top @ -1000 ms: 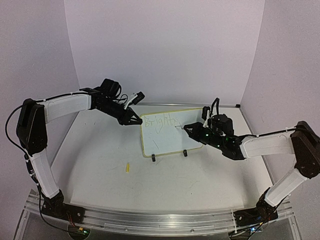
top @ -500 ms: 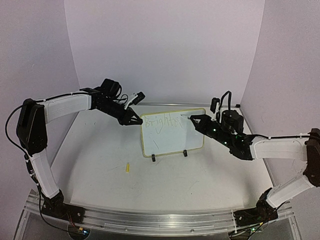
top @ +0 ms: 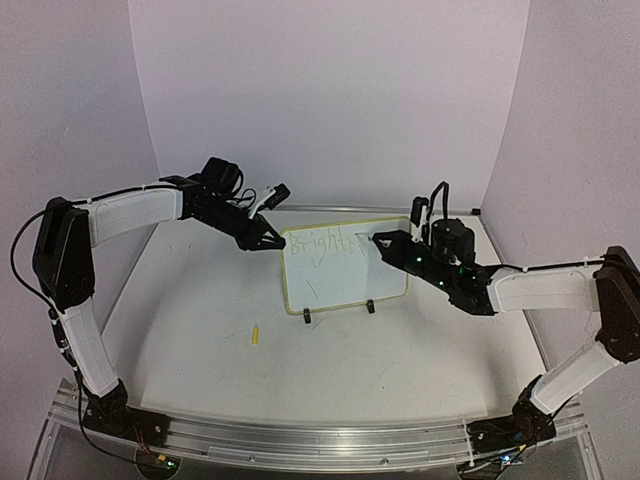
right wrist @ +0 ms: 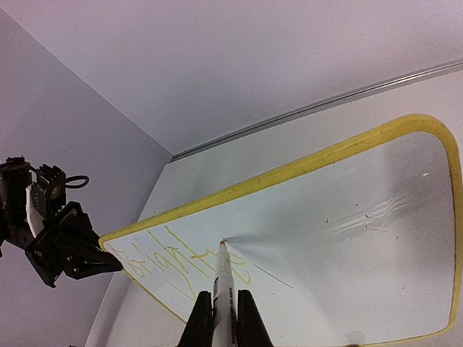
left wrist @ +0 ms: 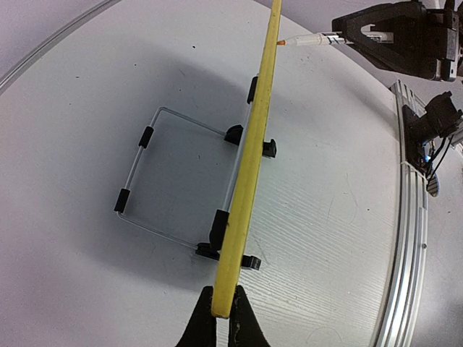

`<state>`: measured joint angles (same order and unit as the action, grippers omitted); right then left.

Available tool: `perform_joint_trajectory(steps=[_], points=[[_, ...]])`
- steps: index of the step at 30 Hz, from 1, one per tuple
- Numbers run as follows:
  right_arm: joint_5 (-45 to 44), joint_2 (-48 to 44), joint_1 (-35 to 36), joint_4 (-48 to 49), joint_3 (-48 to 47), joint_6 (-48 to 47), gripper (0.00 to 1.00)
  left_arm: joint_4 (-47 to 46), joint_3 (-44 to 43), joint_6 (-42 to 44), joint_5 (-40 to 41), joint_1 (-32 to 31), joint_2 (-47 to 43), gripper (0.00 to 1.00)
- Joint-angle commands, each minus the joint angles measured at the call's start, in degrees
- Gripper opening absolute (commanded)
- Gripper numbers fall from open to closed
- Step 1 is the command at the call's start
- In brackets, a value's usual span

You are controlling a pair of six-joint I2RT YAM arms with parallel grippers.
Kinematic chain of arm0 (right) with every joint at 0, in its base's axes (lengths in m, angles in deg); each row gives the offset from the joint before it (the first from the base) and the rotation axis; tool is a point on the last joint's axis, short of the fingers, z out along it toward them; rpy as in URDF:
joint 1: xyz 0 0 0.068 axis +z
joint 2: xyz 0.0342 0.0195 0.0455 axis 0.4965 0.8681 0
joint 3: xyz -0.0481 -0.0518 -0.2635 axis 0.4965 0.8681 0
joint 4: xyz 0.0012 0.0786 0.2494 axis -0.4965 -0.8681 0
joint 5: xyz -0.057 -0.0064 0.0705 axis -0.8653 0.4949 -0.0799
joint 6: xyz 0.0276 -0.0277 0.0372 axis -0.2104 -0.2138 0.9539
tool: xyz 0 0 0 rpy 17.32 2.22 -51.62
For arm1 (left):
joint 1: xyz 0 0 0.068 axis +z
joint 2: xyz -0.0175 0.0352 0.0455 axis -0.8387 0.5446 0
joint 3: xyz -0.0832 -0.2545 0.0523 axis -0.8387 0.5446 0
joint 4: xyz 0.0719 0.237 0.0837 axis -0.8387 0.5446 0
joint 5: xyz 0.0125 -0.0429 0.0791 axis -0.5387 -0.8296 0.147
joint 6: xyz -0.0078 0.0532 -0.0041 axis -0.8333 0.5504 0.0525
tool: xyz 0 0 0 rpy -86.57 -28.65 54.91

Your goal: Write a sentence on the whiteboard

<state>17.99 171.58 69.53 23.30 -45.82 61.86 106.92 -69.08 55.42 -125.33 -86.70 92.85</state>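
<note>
Pinching the left short edge of whiteboard (top: pixel 345 285), left gripper (top: pixel 272 242) clamped tight, board propped upright mid-table, long axis left-right, face toward arm bases, yellow rim, faint sentence (top: pixel 322 243) "Bright", right gripper (top: pixel 381 239) closed on marker (right wrist: pixel 223 282), tip touching face

Both flanks of the board taken, near table open

My left gripper (top: pixel 274 244) clamps the left edge of the whiteboard (top: pixel 330 280), and my right gripper (top: pixel 379 239), pinching the marker (right wrist: pixel 223 285), reaches in over its right half, so both sides are blocked. Behind the board the wire stand (left wrist: pixel 155 181) fills the far side (low, but in the way). The near table (top: pixel 400 370) lies open, save a small yellow piece (top: pixel 255 335) left of centre.
</note>
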Motion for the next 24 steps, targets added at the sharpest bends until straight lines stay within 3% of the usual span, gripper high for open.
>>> perform_joint_trajectory(steps=[1,15,24], points=[[-1.0,1.3,-0.3,1.7,-2.5,0.2,0.0,0.8,-0.8,1.8,2.3,-0.2,-1.7,0.0],[-7.4,-1.7,-0.3,-0.1,0.2,1.4,0.0,0.7,-0.8,1.8,2.2,-0.2,-1.7,0.0],[-4.5,0.1,-0.3,-3.2,-1.0,1.0,0.0,0.7,-0.8,1.7,2.2,-0.3,-1.6,0.0]])
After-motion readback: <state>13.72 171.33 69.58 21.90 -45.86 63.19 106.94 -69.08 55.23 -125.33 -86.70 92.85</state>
